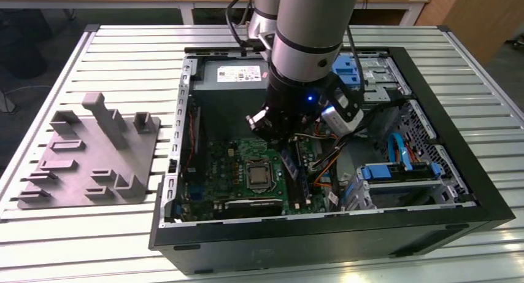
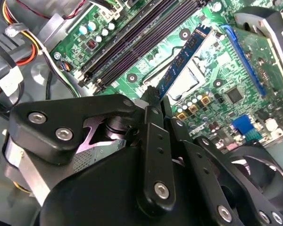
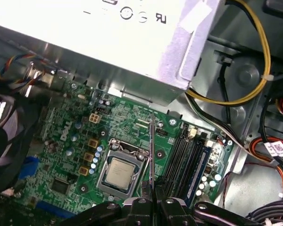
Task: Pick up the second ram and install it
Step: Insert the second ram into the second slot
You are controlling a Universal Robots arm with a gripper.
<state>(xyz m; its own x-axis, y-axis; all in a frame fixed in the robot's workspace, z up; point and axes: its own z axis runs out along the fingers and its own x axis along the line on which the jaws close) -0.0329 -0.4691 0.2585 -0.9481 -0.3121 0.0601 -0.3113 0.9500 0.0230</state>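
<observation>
Second ram (image 2: 181, 63) is being pinched edge-on in the gripper (image 3: 153, 200), jaws narrowed onto it, hanging just above the motherboard (image 3: 70, 141) inside the computer case (image 1: 327, 234). Long axis is running at an angle to the dark memory slots (image 3: 185, 157), just beside them, not yet seated. Case is sitting on the slatted bench (image 1: 123, 43).
</observation>
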